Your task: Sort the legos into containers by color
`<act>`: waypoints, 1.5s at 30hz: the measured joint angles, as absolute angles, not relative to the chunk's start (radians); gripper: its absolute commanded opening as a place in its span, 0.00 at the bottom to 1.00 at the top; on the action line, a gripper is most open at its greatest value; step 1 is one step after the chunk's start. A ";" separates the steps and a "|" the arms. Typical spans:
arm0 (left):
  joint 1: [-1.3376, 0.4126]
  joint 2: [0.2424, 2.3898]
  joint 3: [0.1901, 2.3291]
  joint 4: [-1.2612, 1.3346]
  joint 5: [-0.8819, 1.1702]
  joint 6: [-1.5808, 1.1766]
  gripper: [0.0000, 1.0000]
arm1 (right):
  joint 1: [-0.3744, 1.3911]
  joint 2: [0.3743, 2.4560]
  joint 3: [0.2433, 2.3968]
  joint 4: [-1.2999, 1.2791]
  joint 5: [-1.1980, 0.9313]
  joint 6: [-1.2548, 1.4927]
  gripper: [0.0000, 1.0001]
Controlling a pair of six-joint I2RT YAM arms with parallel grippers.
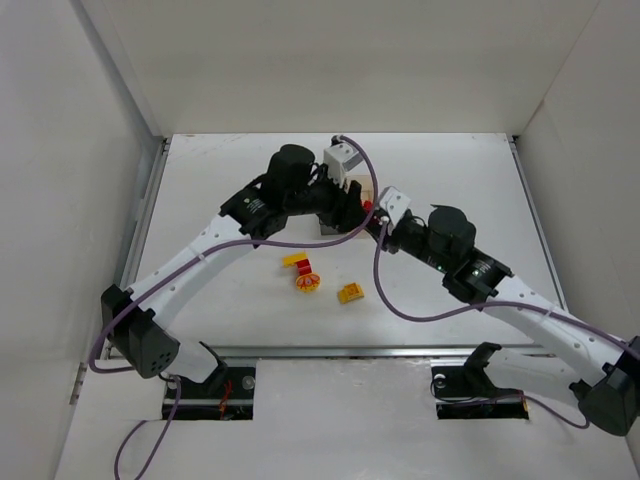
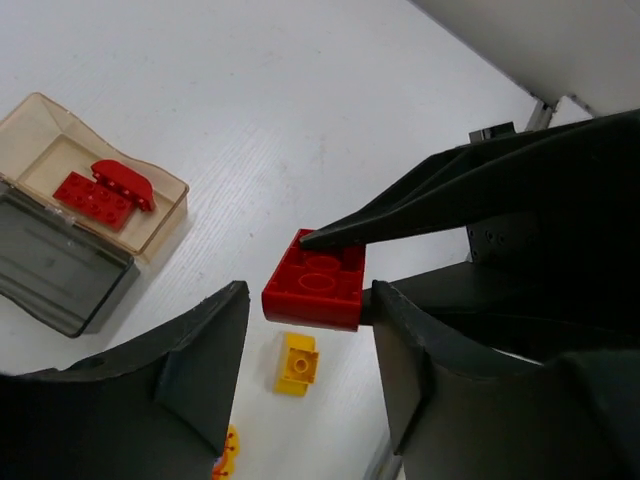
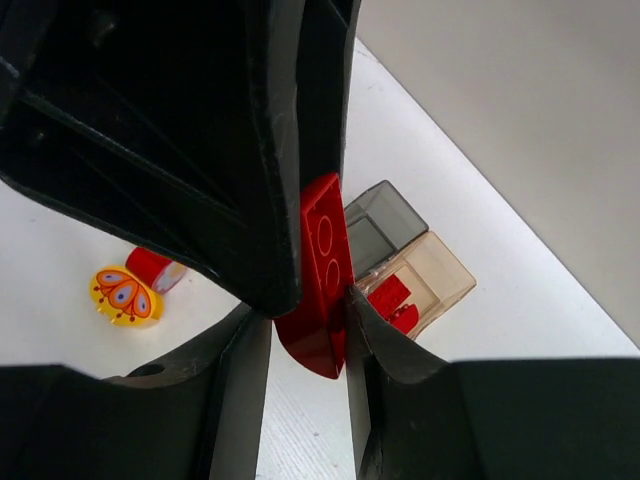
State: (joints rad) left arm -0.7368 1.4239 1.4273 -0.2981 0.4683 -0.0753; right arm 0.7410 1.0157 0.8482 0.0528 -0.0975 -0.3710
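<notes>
Red brick: light, stiff, slick; pinch its flat faces.
Right gripper: clamped on it.
Left gripper: grip unclear.

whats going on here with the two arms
Both arms meet over one red block. The right gripper is shut on it, and the left gripper has its fingers either side of it, so it looks like a hand-over. Whether the left is gripping is unclear. The tan bin already holds red pieces, the dark grey bin sits beside it, and a yellow brick lies loose on the table.
</notes>
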 measured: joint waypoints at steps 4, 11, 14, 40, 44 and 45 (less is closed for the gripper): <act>-0.723 1.424 1.428 -0.294 0.401 -0.064 1.00 | 0.747 1.042 0.857 0.046 -0.083 -0.355 0.00; -0.739 1.415 1.396 -0.265 0.091 -0.142 1.00 | 0.634 1.264 0.936 0.067 -0.093 -0.163 0.00; -0.738 1.402 1.356 -0.258 -0.088 -0.168 1.00 | 0.539 1.404 1.001 0.071 -0.099 -0.038 0.00; -0.738 1.302 1.184 -0.184 -0.288 -0.019 1.00 | 0.387 1.885 1.362 -0.005 -0.142 0.318 1.00; -0.740 1.302 1.179 -0.197 -0.083 0.129 0.97 | 0.387 1.805 1.333 -0.033 -0.120 0.302 1.00; -0.743 1.301 1.175 -0.207 -0.025 0.173 0.96 | 0.387 1.759 1.314 -0.041 -0.106 0.293 1.00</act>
State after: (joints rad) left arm -0.7433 1.3010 1.1748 -0.2073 -0.0246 0.1734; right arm 0.3874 1.7592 1.3136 -0.0406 -0.1062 0.2932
